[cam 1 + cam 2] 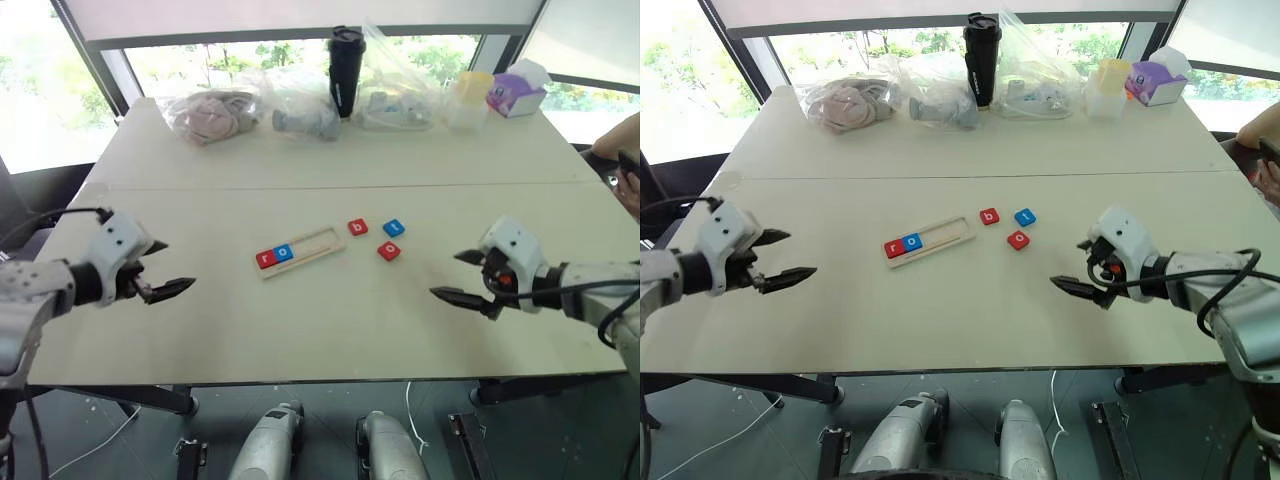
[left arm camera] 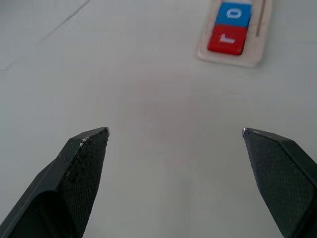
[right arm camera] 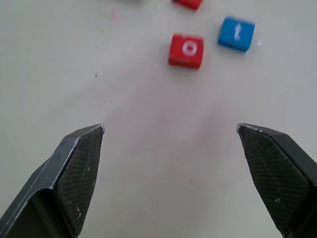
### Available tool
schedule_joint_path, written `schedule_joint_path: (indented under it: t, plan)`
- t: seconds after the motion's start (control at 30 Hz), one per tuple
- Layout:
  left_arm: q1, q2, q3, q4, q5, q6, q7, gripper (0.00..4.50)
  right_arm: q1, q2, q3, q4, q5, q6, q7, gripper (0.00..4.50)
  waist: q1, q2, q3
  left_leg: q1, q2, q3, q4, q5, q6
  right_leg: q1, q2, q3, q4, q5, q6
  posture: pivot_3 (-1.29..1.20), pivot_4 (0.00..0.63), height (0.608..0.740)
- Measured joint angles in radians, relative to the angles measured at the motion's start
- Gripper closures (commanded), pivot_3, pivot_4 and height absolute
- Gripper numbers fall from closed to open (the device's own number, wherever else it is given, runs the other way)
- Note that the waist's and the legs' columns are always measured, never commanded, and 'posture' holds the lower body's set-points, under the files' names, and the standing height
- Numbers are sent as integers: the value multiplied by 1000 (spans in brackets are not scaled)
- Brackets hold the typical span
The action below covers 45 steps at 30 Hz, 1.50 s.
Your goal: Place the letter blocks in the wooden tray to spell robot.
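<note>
The wooden tray point(image 1: 320, 243) lies slanted at the middle of the table. In its left end sit a red "r" block point(image 1: 266, 259) and a blue "o" block point(image 1: 284, 252), side by side. To the tray's right, loose on the table, are a red "b" block point(image 1: 357, 227), a blue "t" block point(image 1: 393, 228) and a red "o" block point(image 1: 389, 251). My left gripper point(image 1: 176, 266) hovers open and empty well left of the tray. My right gripper point(image 1: 446, 274) hovers open and empty to the right of the loose blocks, its wrist view facing the red "o" point(image 3: 186, 50) and the blue "t" point(image 3: 237, 33).
Along the far edge stand plastic bags point(image 1: 215, 112), a black tumbler point(image 1: 346, 70), a yellow-lidded container point(image 1: 470, 98) and a purple tissue box point(image 1: 517, 95). A person's hand point(image 1: 622, 160) shows at the right edge. Bare tabletop surrounds both grippers.
</note>
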Motion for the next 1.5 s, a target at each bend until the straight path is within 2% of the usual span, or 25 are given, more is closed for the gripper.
schedule_joint_path:
  t: [0.13,0.27,0.33,0.6,1.0,1.03,1.13,1.4,1.5]
  plan:
    - [-61,-23,-121,5,26,-9,-42,0,-17,32,71,-85,0,41,-41,54,-3,0,0,-1,0,1,-2,0,0,-1,0,0,-2,0,0,0,150,740]
    - [-169,-147,-258,116,89,-76,-61,0,-65,183,134,-181,20,116,-150,54,0,0,0,-2,0,0,-1,2,2,-2,1,0,0,3,4,0,150,740]
    - [-233,-197,-306,198,124,-122,-64,0,-89,223,166,-222,30,141,-182,54,1,0,0,-2,0,0,2,2,2,-2,2,0,1,3,4,0,150,740]
    - [-363,-325,-374,466,219,-264,-88,0,-84,210,190,-234,4,154,-215,54,1,-1,0,-2,-1,0,8,1,2,0,1,0,-3,7,9,0,150,740]
    - [-429,-421,-378,642,253,-318,-96,0,-48,188,197,-276,-1,154,-218,54,1,-1,-1,0,0,0,10,1,2,4,2,-1,-1,8,10,0,150,740]
    - [-431,-422,-378,649,255,-325,-97,554,-48,188,197,-278,-1,157,-218,0,1,-1,-1,1,0,0,10,0,2,4,2,-1,-1,8,9,0,150,740]
    - [-430,-425,-379,649,257,-329,-99,1342,-49,188,197,-282,1,165,-219,0,0,-1,-1,1,0,0,11,0,2,4,2,0,-1,8,8,0,150,740]
    - [-429,-426,-375,641,261,-321,-106,1343,-59,165,194,-286,7,184,-211,0,0,-1,-1,1,0,0,11,1,2,3,2,0,-1,9,9,0,150,740]
    - [-397,-391,-374,573,255,-317,-151,1343,-44,128,170,-281,9,175,-185,0,-2,-1,-1,-2,0,0,11,1,3,3,2,0,-1,9,9,0,150,740]
